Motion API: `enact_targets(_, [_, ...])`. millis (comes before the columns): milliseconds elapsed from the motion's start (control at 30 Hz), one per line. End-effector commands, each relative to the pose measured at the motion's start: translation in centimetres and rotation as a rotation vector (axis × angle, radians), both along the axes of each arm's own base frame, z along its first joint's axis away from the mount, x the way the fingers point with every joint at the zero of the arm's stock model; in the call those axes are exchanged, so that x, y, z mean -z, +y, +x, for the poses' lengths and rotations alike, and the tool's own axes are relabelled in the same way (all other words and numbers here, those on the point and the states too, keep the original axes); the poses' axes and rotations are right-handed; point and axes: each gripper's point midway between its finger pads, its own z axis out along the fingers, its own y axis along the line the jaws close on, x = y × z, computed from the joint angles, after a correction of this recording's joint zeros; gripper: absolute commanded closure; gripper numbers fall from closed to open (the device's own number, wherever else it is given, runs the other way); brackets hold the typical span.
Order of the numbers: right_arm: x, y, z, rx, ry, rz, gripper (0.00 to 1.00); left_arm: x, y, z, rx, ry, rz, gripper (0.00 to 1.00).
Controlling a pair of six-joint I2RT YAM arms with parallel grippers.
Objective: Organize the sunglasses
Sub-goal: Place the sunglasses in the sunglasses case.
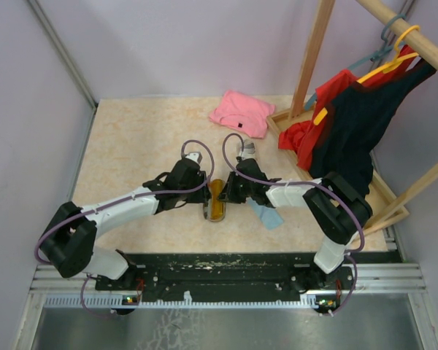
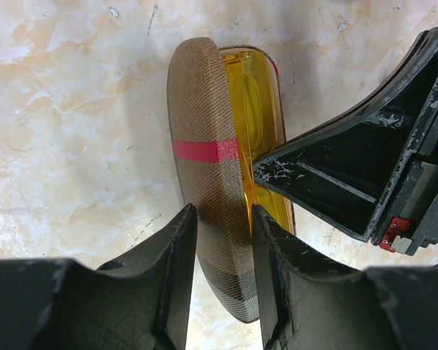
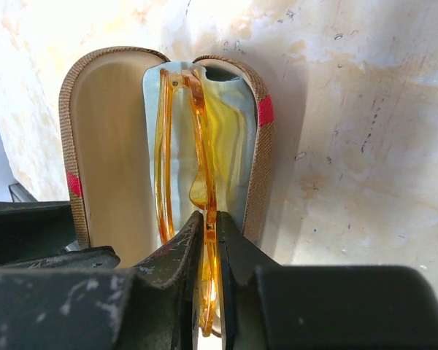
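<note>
Though already down inside the open case (image 2: 201, 109) at mid-counter (image 1: 124, 138), not yet shut in: packing step for the amber glasses (image 3: 198, 138), judged near its end. At left, left pincer (image 2: 223, 219) about half closed, gripping the case's near end across its outer shell and bracing it on the counter. In the middle, glasses folded, lying lengthwise in the case, tucked against its right half as seen from the right wrist, left half bare. At right, right pincer (image 3: 206, 219) narrow, pinched on the middle of the amber frame. Seated well enough, by the look of it, to be let go. Next: part the right pincer, back it straight out without dragging the frame along, then fold the lid over, left hold firm.
</note>
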Motion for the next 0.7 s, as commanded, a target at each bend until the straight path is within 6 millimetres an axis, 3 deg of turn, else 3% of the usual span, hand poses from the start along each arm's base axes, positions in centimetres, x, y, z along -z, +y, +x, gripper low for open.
enact_targets(0, [-2.5, 1.1, 1.5, -0.007, -0.09, 0.028, 0.86, -1.2, -0.4, 0.0, 0.015, -0.034, -0.03, 0.58])
enact_targets(267, [-3.3, 0.5, 1.9, 0.0, -0.121, -0.008, 0.75, -1.2, -0.4, 0.1, 0.013, -0.038, -0.027, 0.58])
enact_targets(333, [-3.3, 0.3, 2.0, 0.002, -0.126, -0.027, 0.74, -1.2, -0.3, 0.1, 0.013, -0.038, -0.024, 0.58])
enact_targets(367, [-4.5, 0.2, 2.1, 0.003, -0.151, -0.018, 0.74, -1.2, -0.3, 0.1, 0.013, -0.039, -0.025, 0.58])
enact_targets(433, [-5.0, 0.0, 2.2, 0.003, -0.165, -0.03, 0.74, -1.2, -0.4, 0.1, 0.013, -0.04, -0.026, 0.58])
enact_targets(667, [-5.8, -1.2, 2.5, 0.014, -0.203, -0.091, 0.73, -1.1, -0.4, 0.2, 0.013, -0.038, -0.023, 0.58])
